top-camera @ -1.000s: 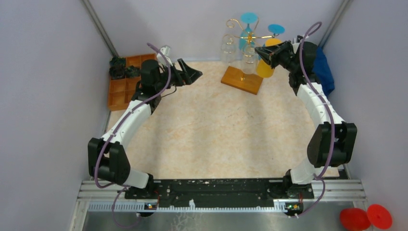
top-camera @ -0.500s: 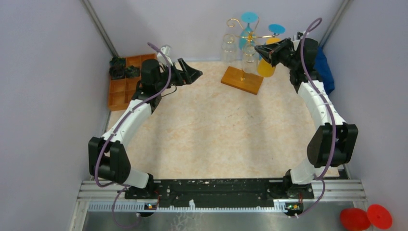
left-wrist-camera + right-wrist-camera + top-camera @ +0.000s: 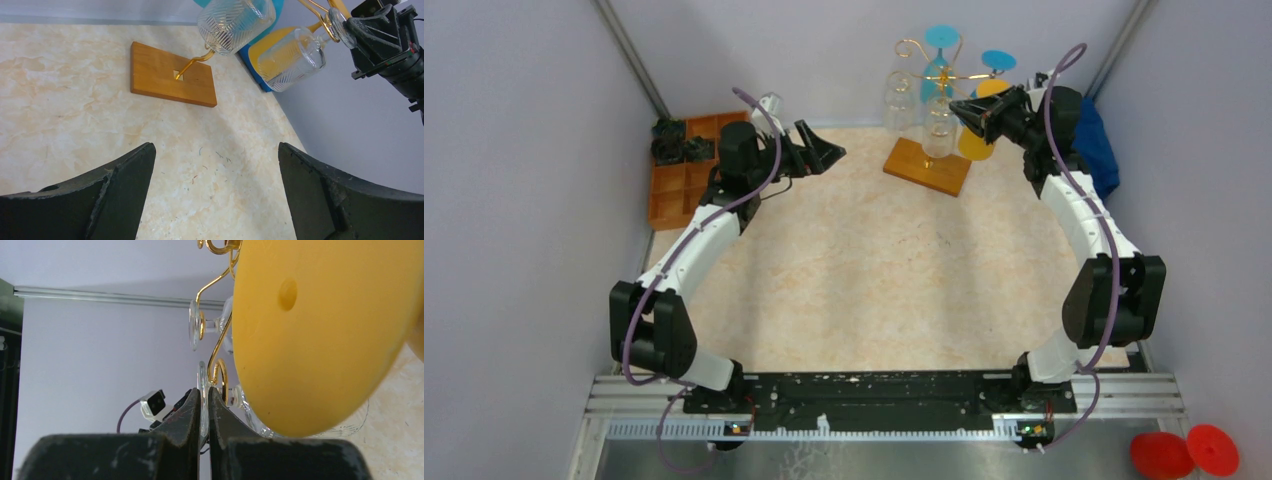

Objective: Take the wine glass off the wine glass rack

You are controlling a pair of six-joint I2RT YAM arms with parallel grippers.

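The wine glass rack (image 3: 931,72) is a gold wire stand on an orange-brown wooden base (image 3: 927,166) at the back of the table. Clear ribbed wine glasses (image 3: 940,118) hang upside down from it, with a yellow glass (image 3: 976,140) behind. My right gripper (image 3: 956,105) is at the rack. In the right wrist view it (image 3: 204,396) is shut on the thin clear foot (image 3: 202,377) of a hanging wine glass, beside a gold wire curl (image 3: 220,374). My left gripper (image 3: 829,155) is open and empty, left of the rack, facing it (image 3: 215,165).
An orange compartmented tray (image 3: 674,185) with dark objects sits at the back left. Blue glass feet (image 3: 942,37) top the rack. A blue cloth (image 3: 1099,145) lies by the right wall. The yellow glass (image 3: 310,340) hangs close to my right fingers.
My right gripper has edged slightly left at the rack, and the clear glass next to it has shifted a little. The left arm has moved very slightly.
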